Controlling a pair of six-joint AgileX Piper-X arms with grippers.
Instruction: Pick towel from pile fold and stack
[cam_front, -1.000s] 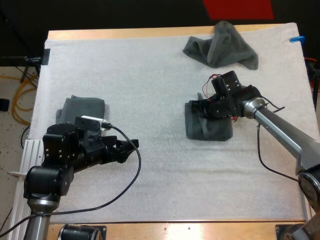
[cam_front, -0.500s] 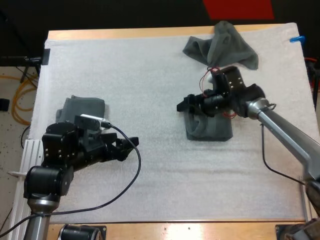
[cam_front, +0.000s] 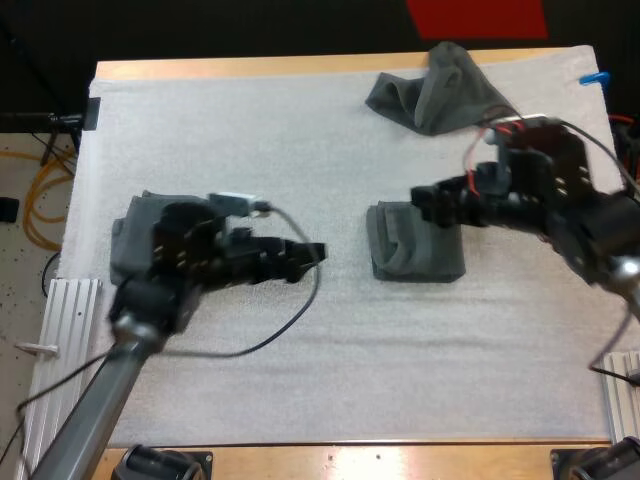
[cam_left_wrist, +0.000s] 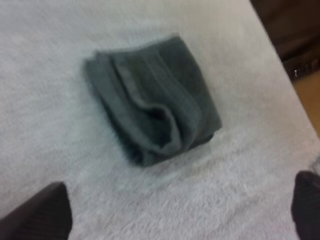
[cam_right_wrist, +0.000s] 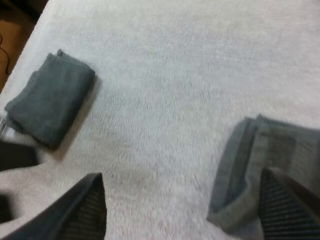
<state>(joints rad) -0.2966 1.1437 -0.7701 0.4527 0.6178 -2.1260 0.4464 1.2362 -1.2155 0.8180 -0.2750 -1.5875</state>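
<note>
Towel (cam_front: 415, 250), folded, mid-mat between left fingers (cam_left_wrist: 37, 215) and right fingers (cam_right_wrist: 75, 210), both pairs apart.

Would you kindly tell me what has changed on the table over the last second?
The right hand has lifted off the middle folded towel and drawn back toward the right, open. The left hand, also open, has swung forward toward that towel. Nothing else moved: the crumpled towel and the left folded towel lie as before.
</note>
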